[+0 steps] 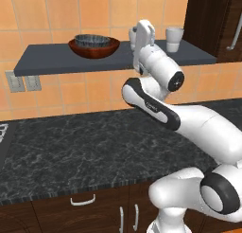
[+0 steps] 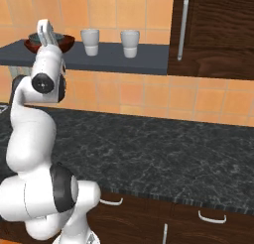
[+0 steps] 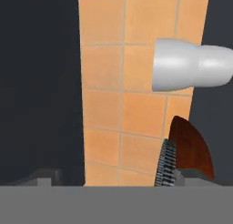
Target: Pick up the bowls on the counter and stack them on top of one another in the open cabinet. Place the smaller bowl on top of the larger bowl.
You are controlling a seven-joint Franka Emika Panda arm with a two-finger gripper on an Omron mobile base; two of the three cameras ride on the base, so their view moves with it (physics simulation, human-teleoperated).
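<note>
Resting on the shelf (image 1: 52,59), the grey bowl (image 1: 92,40) sits inside the brown bowl (image 1: 93,48); hand (image 1: 144,35) grip unclear; best withdrawn gently, clear of both.

Larger bowl (image 1: 93,49) showing glossy, wood-like reddish-brown. Smaller bowl (image 1: 92,39) looking ribbed grey metal. Counter (image 1: 85,147) reading as veined black marble.

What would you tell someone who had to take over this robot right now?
Hand: raised at the shelf beside the bowls; cannot tell whether open or shut, holding nothing visible.
Bowls: the small grey bowl sits inside the brown bowl on the blue shelf, left of two white cups.
Done: stacking looks complete, smaller on larger.
Left: probably just pull the arm back from the shelf without bumping the bowls.
</note>
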